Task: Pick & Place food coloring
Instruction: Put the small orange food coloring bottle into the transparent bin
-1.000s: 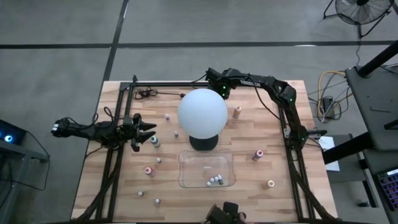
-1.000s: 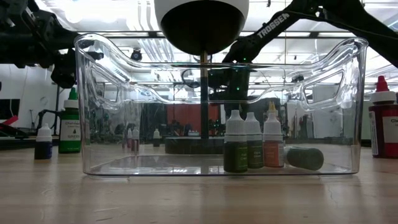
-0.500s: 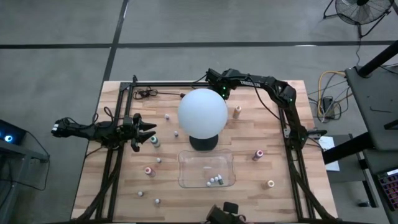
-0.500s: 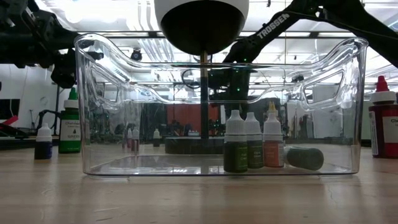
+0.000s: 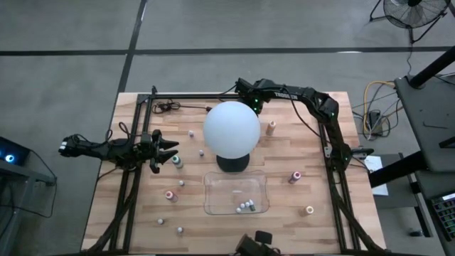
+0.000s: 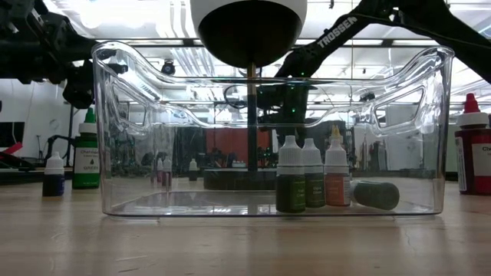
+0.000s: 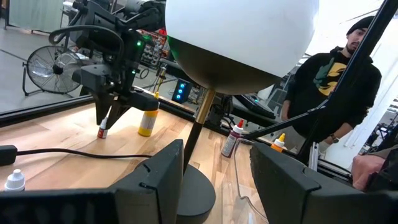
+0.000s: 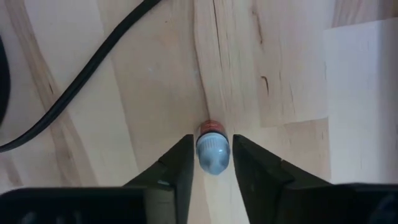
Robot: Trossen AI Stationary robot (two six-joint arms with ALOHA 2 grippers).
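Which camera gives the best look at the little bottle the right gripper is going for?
The right wrist view: the small bottle stands upright between the right gripper fingers. The left wrist view shows it from the side, below that gripper. The high view hides it behind the white globe. I cannot pick it out in the low view.

R arm reached across the far side of the table, wrist bent down, right gripper pointing at the tabletop; fingers were close either side of a small bottle cap, prob. clamped on it, though contact wasn't clear. L arm lay low & stretched in from the table's left edge, left gripper w/ fingers spread apart, holding nothing.
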